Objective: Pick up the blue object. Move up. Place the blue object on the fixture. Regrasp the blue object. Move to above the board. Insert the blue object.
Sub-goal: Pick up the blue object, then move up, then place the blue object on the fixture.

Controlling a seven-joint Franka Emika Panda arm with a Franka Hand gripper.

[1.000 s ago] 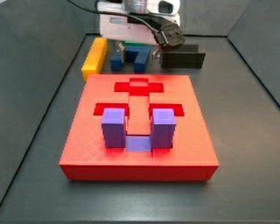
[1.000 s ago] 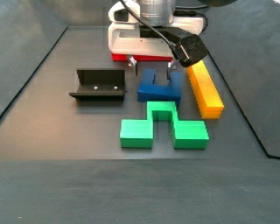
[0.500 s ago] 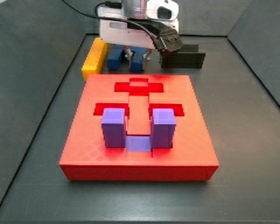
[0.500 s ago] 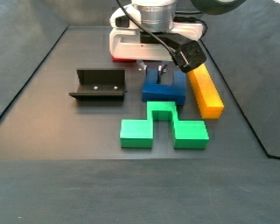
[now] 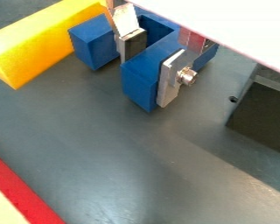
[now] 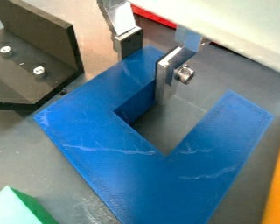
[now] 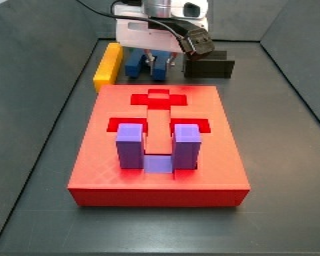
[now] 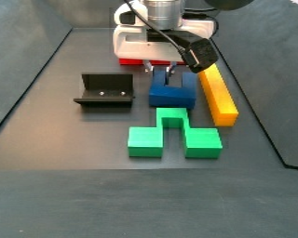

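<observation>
Blue object (image 8: 171, 93) flat on the floor between fixture (image 8: 104, 90) and yellow bar (image 8: 218, 94), just behind the board (image 7: 159, 145). Gripper (image 6: 150, 58) closed on it since a second ago, silver plates now straddling one prong (image 5: 150, 79), seemingly clamped. Pick-up about to begin; lift presumably next.

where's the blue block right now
In a side view the blue block lies on the floor between the fixture and yellow bar, with the pincer straddling one prong.
</observation>
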